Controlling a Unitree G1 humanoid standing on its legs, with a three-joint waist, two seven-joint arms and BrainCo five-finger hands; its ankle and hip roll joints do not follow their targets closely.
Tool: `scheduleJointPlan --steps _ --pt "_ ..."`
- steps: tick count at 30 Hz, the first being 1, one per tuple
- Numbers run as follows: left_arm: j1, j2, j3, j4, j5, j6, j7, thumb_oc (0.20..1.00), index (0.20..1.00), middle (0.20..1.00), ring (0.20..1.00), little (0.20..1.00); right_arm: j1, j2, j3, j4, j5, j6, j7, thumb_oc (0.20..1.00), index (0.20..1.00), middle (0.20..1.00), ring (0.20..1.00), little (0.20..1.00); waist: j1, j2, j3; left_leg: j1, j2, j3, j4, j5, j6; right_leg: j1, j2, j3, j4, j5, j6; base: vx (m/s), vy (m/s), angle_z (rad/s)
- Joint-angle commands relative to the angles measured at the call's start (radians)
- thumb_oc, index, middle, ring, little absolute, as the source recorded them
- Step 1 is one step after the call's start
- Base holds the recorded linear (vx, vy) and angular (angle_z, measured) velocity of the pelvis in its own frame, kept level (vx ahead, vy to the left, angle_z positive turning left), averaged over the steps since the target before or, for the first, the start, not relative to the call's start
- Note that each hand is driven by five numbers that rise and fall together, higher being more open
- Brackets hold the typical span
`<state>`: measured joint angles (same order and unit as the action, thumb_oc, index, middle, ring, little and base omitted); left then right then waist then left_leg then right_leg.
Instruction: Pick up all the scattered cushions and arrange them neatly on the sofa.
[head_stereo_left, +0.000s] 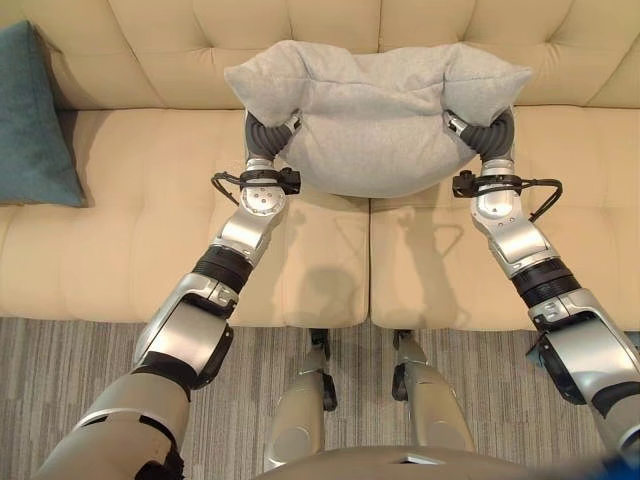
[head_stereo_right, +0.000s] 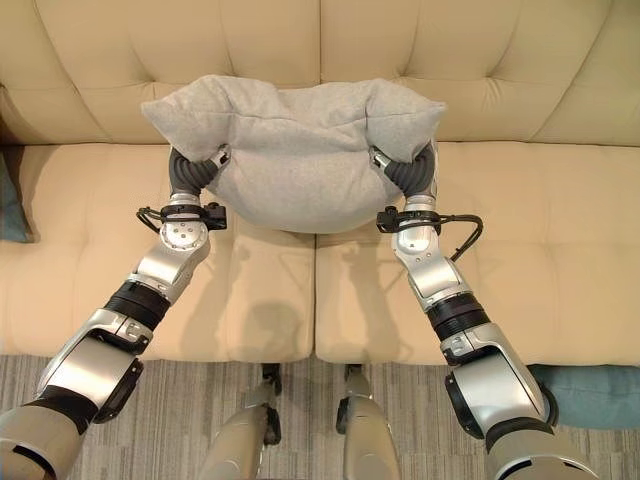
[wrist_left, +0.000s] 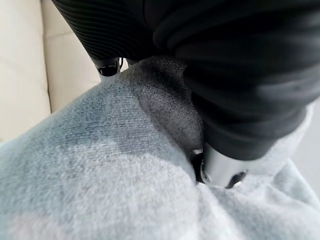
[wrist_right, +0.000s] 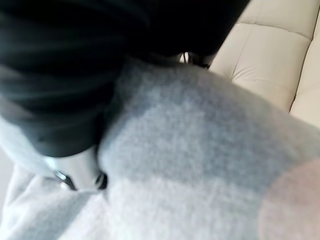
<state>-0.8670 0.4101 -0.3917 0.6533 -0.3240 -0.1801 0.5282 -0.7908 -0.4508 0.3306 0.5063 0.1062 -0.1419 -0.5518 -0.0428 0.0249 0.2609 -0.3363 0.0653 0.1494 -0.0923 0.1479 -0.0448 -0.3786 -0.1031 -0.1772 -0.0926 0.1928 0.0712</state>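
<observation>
Carpet: grey striped floor covering (head_stereo_left: 60, 360) sits closest to the head camera, running right up to the sofa's front edge.
Sofa: cream tufted sofa (head_stereo_left: 150, 230), two seat pads meeting at a seam about in the middle.
Grey cushion: light grey cushion (head_stereo_left: 385, 110) is up off the seat, held between both hands over the middle of the sofa, just in front of the backrest. Its top corners flop outward over the wrists.
Left hand: left hand (head_stereo_left: 272, 135) is pushed into the cushion's left side. Mostly the dark ribbed cover shows; the fingers are sunk in the fabric, so can't tell if they're curled or straight.
Right hand: right hand (head_stereo_left: 487, 135), same deal on the cushion's right side, with fingers buried in the fabric, so can't tell how they're set.
Teal cushion: dark teal cushion (head_stereo_left: 30, 120) leans upright against the backrest at the sofa's far left, well apart from the grey one.
Second teal cushion: another teal one (head_stereo_right: 590, 395) lies on the carpet at the right, just in front of the sofa.
Writing: honestly nothing readable on anything here.
</observation>
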Motion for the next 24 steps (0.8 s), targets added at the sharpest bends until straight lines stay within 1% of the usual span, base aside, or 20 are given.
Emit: scheduleJointPlan --steps 1,2,3,6,8,9,11,12,14,16,17,19,22,24 --pt "-0.188 0.044 -0.075 0.056 0.069 -0.095 -0.011 0.934 0.934 0.934 0.934 0.934 -0.173 0.004 0.030 0.035 -0.008 -0.114 -0.004 0.200 0.200 0.200 0.200 0.200 0.001 -0.027 -0.087 -0.046 -0.049 -0.020 0.022 -0.059 -0.031 -0.012 -0.019 0.027 0.022 -0.082 0.090 -0.01 -0.014 0.04" --pt "-0.188 0.044 -0.075 0.057 0.069 -0.095 -0.011 1.000 1.000 1.000 1.000 1.000 -0.174 0.004 0.031 0.035 -0.008 -0.114 -0.004 0.542 0.542 0.542 0.542 0.542 0.001 -0.027 -0.087 -0.047 -0.049 -0.020 0.022 -0.058 -0.031 -0.013 -0.019 0.027 0.022 -0.082 0.090 -0.01 -0.015 0.03" --pt "-0.200 0.048 -0.079 0.068 0.073 -0.092 -0.009 1.000 1.000 1.000 1.000 1.000 -0.187 -0.006 0.035 0.049 -0.015 -0.108 -0.010 1.000 1.000 1.000 1.000 1.000 0.001 -0.025 -0.089 -0.053 -0.049 -0.020 0.019 -0.055 -0.033 -0.018 -0.019 0.026 0.020 -0.080 0.091 0.00 0.000 0.00" --pt "-0.226 0.062 -0.085 0.090 0.086 -0.087 -0.011 1.000 1.000 1.000 1.000 1.000 -0.211 -0.028 0.041 0.092 -0.012 -0.099 -0.013 1.000 1.000 1.000 1.000 1.000 0.000 -0.022 -0.097 -0.062 -0.052 -0.022 0.014 -0.052 -0.036 -0.026 -0.019 0.021 0.017 -0.080 0.093 0.00 0.000 0.00" --pt "-0.233 0.085 -0.087 0.111 0.100 -0.078 -0.017 1.000 1.000 1.000 1.000 1.000 -0.223 -0.062 0.038 0.128 -0.010 -0.089 -0.011 1.000 1.000 1.000 1.000 1.000 -0.001 -0.020 -0.106 -0.062 -0.053 -0.025 0.009 -0.053 -0.039 -0.029 -0.022 0.019 0.016 -0.078 0.095 0.02 -0.003 0.05" --pt "-0.234 0.085 -0.087 0.112 0.100 -0.079 -0.017 1.000 1.000 1.000 1.000 1.000 -0.223 -0.062 0.039 0.129 -0.010 -0.089 -0.011 1.000 1.000 1.000 1.000 1.000 -0.001 -0.020 -0.105 -0.062 -0.053 -0.025 0.009 -0.053 -0.039 -0.029 -0.022 0.019 0.016 -0.078 0.095 0.02 0.006 0.08" --pt "-0.252 0.127 -0.081 0.160 0.096 -0.069 -0.024 1.000 1.000 1.000 1.000 1.000 -0.255 -0.126 0.045 0.193 0.005 -0.070 -0.003 1.000 1.000 1.000 1.000 1.000 -0.003 -0.020 -0.115 -0.060 -0.056 -0.025 0.005 -0.056 -0.039 -0.027 -0.024 0.019 0.014 -0.076 0.098 0.02 0.008 0.05" --pt "-0.252 0.127 -0.081 0.160 0.096 -0.070 -0.024 1.000 1.000 1.000 1.000 1.000 -0.256 -0.126 0.045 0.194 0.006 -0.071 -0.002 1.000 1.000 1.000 1.000 1.000 -0.003 -0.020 -0.115 -0.059 -0.056 -0.025 0.005 -0.056 -0.039 -0.028 -0.024 0.019 0.014 -0.076 0.098 0.01 0.007 0.05" --pt "-0.256 0.181 -0.069 0.207 0.081 -0.062 -0.041 1.000 1.000 1.000 1.000 1.000 -0.268 -0.188 0.054 0.247 0.019 -0.051 0.020 1.000 1.000 1.000 1.000 1.000 -0.002 -0.022 -0.122 -0.052 -0.056 -0.019 0.005 -0.059 -0.038 -0.024 -0.026 0.023 0.012 -0.074 0.100 0.00 0.000 0.00" --pt "-0.252 0.219 -0.061 0.228 0.082 -0.054 -0.054 1.000 1.000 1.000 1.000 1.000 -0.267 -0.229 0.057 0.273 0.020 -0.039 0.033 1.000 1.000 1.000 1.000 1.000 -0.002 -0.022 -0.126 -0.046 -0.055 -0.016 0.005 -0.062 -0.037 -0.019 -0.027 0.023 0.012 -0.073 0.101 0.02 0.010 0.00" --pt "-0.234 0.253 -0.052 0.235 0.081 -0.049 -0.073 1.000 1.000 1.000 1.000 1.000 -0.253 -0.265 0.052 0.277 0.014 -0.029 0.044 1.000 1.000 1.000 1.000 1.000 -0.002 -0.024 -0.130 -0.038 -0.056 -0.015 0.005 -0.066 -0.035 -0.013 -0.028 0.022 0.012 -0.073 0.101 0.04 0.016 0.02" --pt "-0.217 0.274 -0.038 0.235 0.086 -0.043 -0.078 1.000 1.000 1.000 1.000 1.000 -0.235 -0.284 0.037 0.272 0.012 -0.024 0.044 1.000 1.000 1.000 1.000 1.000 -0.002 -0.026 -0.133 -0.032 -0.057 -0.014 0.006 -0.069 -0.033 -0.005 -0.029 0.023 0.011 -0.072 0.102 0.02 0.007 0.01" --pt "-0.200 0.316 -0.013 0.229 0.071 -0.046 -0.086 1.000 1.000 1.000 1.000 1.000 -0.205 -0.343 0.019 0.266 0.000 -0.014 0.053 1.000 1.000 1.000 1.000 1.000 -0.004 -0.030 -0.142 -0.024 -0.057 -0.013 0.005 -0.071 -0.033 0.002 -0.029 0.023 0.010 -0.072 0.104 0.01 0.003 0.00" --pt "-0.161 0.333 0.012 0.192 0.070 -0.051 -0.084 1.000 1.000 1.000 1.000 1.000 -0.164 -0.373 -0.005 0.232 -0.008 -0.013 0.059 1.000 1.000 1.000 1.000 1.000 -0.005 -0.035 -0.145 -0.013 -0.054 -0.013 0.005 -0.074 -0.034 0.012 -0.029 0.019 0.009 -0.075 0.105 0.00 0.000 0.00"
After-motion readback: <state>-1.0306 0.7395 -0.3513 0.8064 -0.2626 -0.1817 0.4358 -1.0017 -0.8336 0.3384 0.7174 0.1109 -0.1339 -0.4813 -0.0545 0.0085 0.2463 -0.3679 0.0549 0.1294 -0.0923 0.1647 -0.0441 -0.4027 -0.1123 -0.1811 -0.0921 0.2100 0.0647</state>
